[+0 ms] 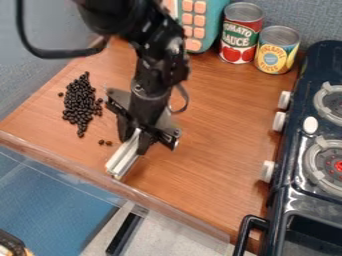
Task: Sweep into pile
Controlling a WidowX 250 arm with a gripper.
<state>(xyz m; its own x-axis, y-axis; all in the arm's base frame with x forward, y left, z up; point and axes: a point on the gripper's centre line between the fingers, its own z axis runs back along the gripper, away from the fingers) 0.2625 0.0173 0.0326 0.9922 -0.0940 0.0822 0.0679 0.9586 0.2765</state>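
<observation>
Two fingers [144,143] of the black claw [135,137] are closed on a pale bar [123,158], slanting down near the edge of the wooden counter [207,145]. Beside them, at the view's left, dark beans [80,102] form a heap, a few apart. Farther out stand two cans [241,32] and a stove [310,172].

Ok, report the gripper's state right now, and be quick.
Gripper: closed on a pale, bar-shaped tool, held at a slant near the wooden counter's front edge.
</observation>
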